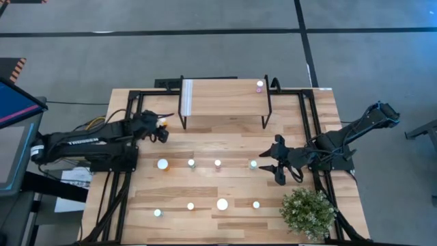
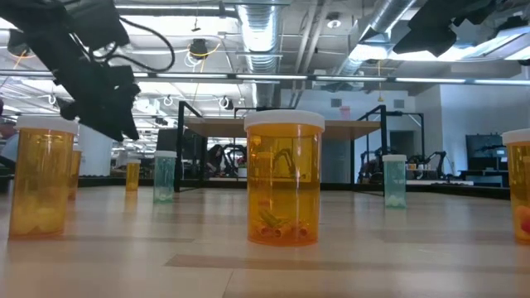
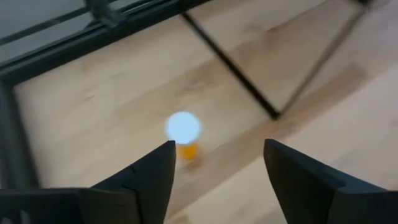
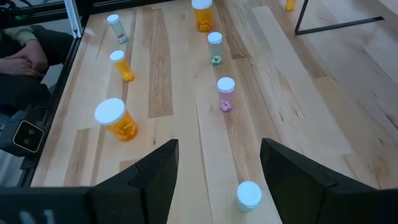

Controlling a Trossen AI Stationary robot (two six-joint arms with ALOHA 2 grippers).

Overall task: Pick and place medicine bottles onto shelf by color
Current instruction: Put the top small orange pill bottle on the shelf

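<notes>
Left hand (image 1: 162,130) sits upper left of centre in the high view, beside the white end panel of the shelf (image 1: 225,97). Fingers spread, nothing between them. Straight ahead of its fingertips in its wrist view stands a small orange bottle (image 3: 185,134), upright, white cap up, on the counter (image 1: 205,184) just outside the shelf's black leg. Long axis vertical; judged the left arm's bottle, the right arm being well apart from it.

Right hand (image 1: 272,166) lies right of centre, released, empty. A small teal bottle (image 1: 253,164) stands just beside its tips, in a row with a pink bottle (image 1: 218,163) and others. One pink bottle (image 1: 259,86) is on the shelf plank, upper right end.

Bottles: smooth translucent plastic cylinders, round white caps. Plank and counter: pale wood grain. Legs: thin black metal. Bushy plant (image 1: 308,213) lower right.
</notes>
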